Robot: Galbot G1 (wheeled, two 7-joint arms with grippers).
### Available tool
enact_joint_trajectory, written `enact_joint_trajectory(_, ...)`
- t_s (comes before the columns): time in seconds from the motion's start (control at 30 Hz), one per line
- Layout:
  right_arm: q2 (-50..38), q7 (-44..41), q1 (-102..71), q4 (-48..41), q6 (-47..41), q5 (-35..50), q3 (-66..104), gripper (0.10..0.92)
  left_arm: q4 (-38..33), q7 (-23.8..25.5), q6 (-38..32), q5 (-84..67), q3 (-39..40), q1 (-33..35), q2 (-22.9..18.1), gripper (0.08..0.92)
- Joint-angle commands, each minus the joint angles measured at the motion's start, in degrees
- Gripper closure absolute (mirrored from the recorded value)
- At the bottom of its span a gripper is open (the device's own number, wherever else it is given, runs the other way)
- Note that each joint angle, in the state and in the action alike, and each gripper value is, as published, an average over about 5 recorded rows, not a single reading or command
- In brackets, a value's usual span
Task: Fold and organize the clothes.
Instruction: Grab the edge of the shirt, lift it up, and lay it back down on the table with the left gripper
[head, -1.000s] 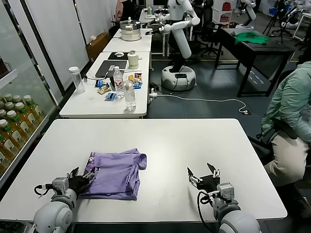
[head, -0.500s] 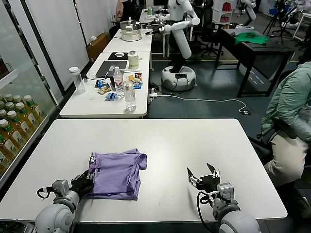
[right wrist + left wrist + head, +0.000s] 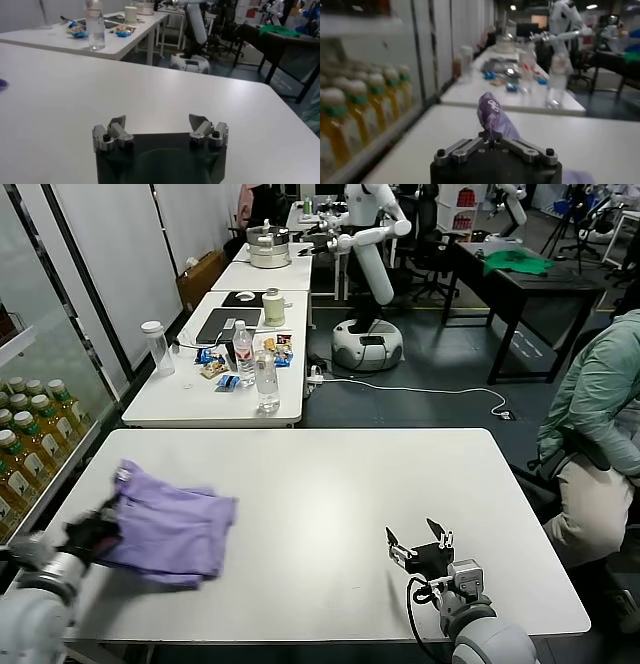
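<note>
The lavender T-shirt (image 3: 170, 529), folded, lies at the left part of the white table (image 3: 330, 484), partly lifted at its left edge. My left gripper (image 3: 92, 533) is shut on that edge near the table's left side; in the left wrist view the gripper (image 3: 491, 136) pinches a fold of the purple fabric (image 3: 492, 116), which rises above it. My right gripper (image 3: 418, 549) is open and empty near the table's front right, also in the right wrist view (image 3: 159, 129).
A second table (image 3: 215, 394) behind carries a water bottle (image 3: 266, 379), a jar (image 3: 158, 347), snacks and a laptop. Bottled drinks (image 3: 25, 439) fill a shelf at the left. A seated person (image 3: 600, 444) is at the right. Another robot (image 3: 370, 274) stands far back.
My left gripper has closed on the T-shirt's left edge and dragged the shirt left across the table. The right arm has not moved.
</note>
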Motion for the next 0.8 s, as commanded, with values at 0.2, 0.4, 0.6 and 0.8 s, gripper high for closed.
enact_joint_trajectory(0.2, 0.3, 0.1, -0.5, 0.3, -0.1, -0.3, 0.0, 0.203, -10.0, 1.7, 0.3, 5.1, 12.9, -1.4, -1.4, 0.908)
enact_joint_trajectory(0.4, 0.2, 0.1, -1.2, 0.6, -0.1, -0.5, 0.6, 0.203, -10.4, 2.8, 0.2, 18.7, 34.9, -5.2, -12.3, 0.908)
enact_joint_trajectory(0.6, 0.0, 0.1, -2.1, 1.2, -0.2, -0.6, 1.0, 0.203, 0.5, 4.5, -0.9, 28.1, 43.6, -13.0, -19.1, 0.908)
enact_joint_trajectory(0.8, 0.1, 0.2, -2.7, 1.5, -0.2, -0.8, 1.5, 0.203, -0.4, 2.4, -0.9, 29.5, 45.1, -17.0, -20.2, 0.822)
